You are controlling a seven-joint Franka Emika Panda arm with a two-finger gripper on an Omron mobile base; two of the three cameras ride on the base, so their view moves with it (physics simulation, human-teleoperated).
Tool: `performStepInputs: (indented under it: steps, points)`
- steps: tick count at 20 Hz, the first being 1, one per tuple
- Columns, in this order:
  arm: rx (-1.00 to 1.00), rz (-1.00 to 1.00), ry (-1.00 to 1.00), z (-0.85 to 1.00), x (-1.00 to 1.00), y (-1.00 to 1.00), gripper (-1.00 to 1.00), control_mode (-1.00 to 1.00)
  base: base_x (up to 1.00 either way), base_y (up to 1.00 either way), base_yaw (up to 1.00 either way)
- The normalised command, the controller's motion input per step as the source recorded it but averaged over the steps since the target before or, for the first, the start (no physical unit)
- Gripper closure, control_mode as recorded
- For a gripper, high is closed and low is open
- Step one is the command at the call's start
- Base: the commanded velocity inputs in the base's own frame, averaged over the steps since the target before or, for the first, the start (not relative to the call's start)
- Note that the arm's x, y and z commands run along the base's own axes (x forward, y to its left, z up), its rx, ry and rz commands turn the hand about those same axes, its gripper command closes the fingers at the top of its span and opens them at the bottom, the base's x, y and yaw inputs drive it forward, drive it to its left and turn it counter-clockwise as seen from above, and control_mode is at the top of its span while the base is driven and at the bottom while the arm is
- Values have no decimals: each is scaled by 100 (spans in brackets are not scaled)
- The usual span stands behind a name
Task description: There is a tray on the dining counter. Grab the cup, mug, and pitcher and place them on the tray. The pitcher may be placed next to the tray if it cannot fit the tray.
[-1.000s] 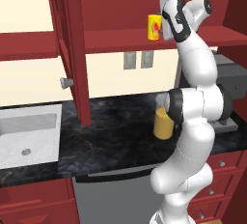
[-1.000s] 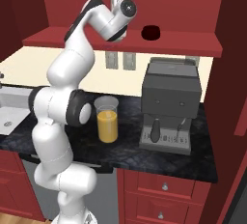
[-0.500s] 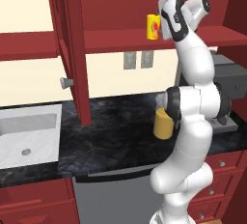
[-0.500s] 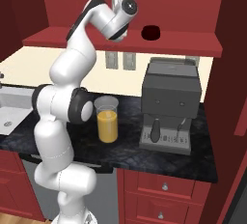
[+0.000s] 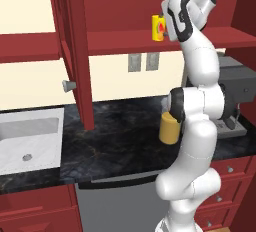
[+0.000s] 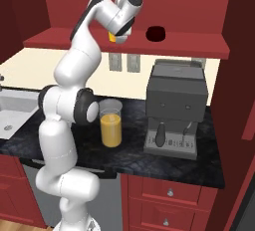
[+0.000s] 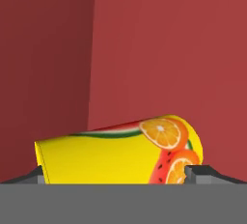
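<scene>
Cup on red shelf, standing upright between the fingertips of the spread tool, not pinched

A home kitchen is indicated by red cabinets, a black countertop, a white sink and a coffee machine.

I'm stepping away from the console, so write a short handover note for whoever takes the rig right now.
Pincer: open, raised to the dark red upper shelf, fingertips either side of the small yellow fruit-print cup; not yet closed on it.
Things: the cup stands on that shelf; the small dark red mug sits further along it. The tall clear pitcher of orange liquid stands on the black marbled countertop, beside the dark grey coffee machine.
Done: nothing moved so far.
Left: grip the cup, carry it to the tray, then fetch mug and pitcher.
</scene>
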Motion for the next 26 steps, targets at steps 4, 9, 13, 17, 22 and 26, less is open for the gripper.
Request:
performStepInputs:
  steps: [4,9,13,17,22,26]
  points:
    - [0,2,4,-8,0,0,-100,-100,0,0,0]
    - [0,0,0,-24,0,0,-100,-100,0,0,0]
    - [0,0,0,-31,0,0,100,-100,0,0,0]
    - [0,0,0,-3,0,0,100,-100,0,0,0]
    - [0,0,-5,-8,-12,-1,100,-100,0,0,0]
    - [1,-1,-14,-16,-43,-10,100,-100,0,0,0]
